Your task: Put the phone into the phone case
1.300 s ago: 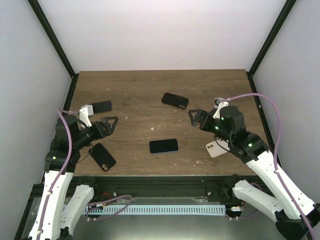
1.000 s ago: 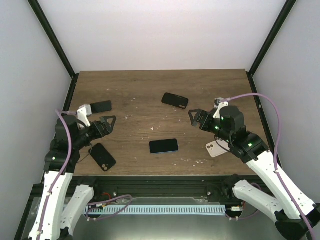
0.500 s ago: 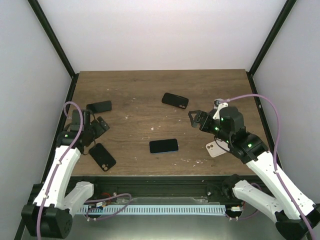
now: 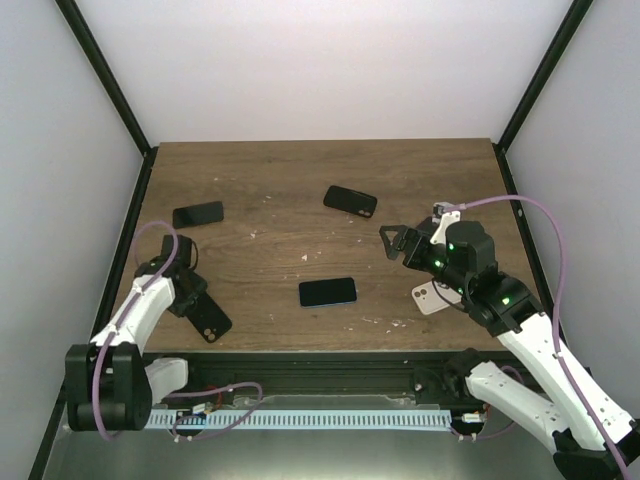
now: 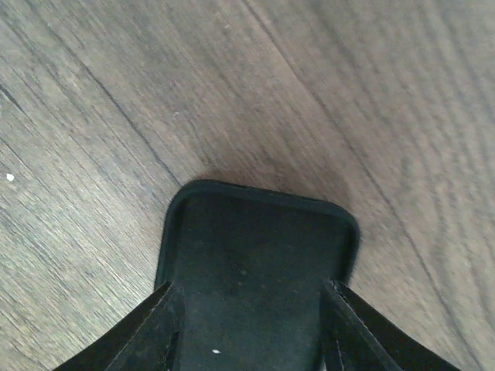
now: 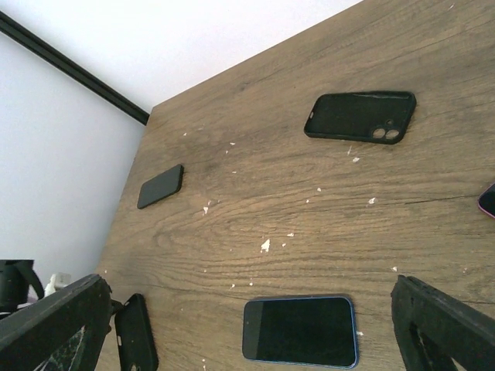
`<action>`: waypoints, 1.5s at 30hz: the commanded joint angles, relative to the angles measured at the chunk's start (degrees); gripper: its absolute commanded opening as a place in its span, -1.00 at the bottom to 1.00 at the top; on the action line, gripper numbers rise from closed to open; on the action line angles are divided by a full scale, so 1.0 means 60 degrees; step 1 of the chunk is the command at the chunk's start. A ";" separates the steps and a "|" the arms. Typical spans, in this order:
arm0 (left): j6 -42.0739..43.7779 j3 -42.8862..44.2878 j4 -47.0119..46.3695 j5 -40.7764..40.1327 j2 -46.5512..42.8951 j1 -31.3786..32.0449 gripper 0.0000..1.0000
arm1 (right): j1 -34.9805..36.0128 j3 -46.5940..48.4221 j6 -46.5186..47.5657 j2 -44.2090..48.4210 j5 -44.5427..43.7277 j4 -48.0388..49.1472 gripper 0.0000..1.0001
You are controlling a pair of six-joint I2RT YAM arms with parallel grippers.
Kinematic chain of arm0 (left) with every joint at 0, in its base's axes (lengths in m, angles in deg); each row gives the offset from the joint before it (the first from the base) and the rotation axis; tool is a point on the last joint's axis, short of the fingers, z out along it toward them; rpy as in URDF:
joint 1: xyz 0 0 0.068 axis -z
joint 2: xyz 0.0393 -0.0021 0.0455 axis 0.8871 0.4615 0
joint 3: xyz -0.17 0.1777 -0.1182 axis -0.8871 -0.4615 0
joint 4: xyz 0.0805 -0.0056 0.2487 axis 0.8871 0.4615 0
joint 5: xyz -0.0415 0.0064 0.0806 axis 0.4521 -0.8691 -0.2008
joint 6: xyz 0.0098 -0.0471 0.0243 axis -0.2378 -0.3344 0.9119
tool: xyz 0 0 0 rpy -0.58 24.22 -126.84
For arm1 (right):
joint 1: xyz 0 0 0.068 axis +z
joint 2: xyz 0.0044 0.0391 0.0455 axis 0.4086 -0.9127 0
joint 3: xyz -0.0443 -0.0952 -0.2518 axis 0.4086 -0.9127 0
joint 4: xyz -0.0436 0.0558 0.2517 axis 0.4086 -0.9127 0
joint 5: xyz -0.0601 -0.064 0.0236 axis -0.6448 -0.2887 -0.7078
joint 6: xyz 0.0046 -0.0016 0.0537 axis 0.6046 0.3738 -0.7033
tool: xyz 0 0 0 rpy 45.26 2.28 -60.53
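Observation:
A black phone case (image 5: 259,255) lies hollow side up on the wooden table near its front left (image 4: 210,318). My left gripper (image 5: 247,286) points straight down over the case's upper end (image 4: 187,288). Its fingers (image 5: 155,328) stand partly apart over the case floor, the left one at the case's side wall. I see nothing clamped. The phone (image 4: 327,292), blue-edged with a dark screen, lies face up mid-table, also seen in the right wrist view (image 6: 300,331). My right gripper (image 4: 393,240) hovers wide open and empty to the phone's right (image 6: 249,294).
A second black case (image 4: 350,200) with a camera cutout lies at the back (image 6: 360,116). A dark slab (image 4: 198,214) lies at the back left (image 6: 161,186). A white phone (image 4: 432,296) lies face down under the right arm. White crumbs dot the table (image 4: 300,170).
The left arm has folded down and back from above the table onto the near-left case, and its jaws have narrowed from wide open. The right arm barely shifted.

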 commanded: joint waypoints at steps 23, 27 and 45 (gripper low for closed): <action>-0.0615 -0.1552 -0.2175 0.1692 0.0349 -0.0053 -0.66 | -0.0052 -0.0698 -0.1445 -0.0952 0.1060 0.0146 1.00; -0.0772 -0.1677 -0.2585 0.2335 0.0208 0.0032 -0.81 | -0.0066 -0.1077 -0.2542 -0.1510 0.1428 0.0165 0.97; -0.1340 -0.1038 -0.4019 0.2929 0.0675 0.2153 -0.86 | 0.0965 -0.0907 -0.4511 -0.4841 0.2127 0.0413 0.55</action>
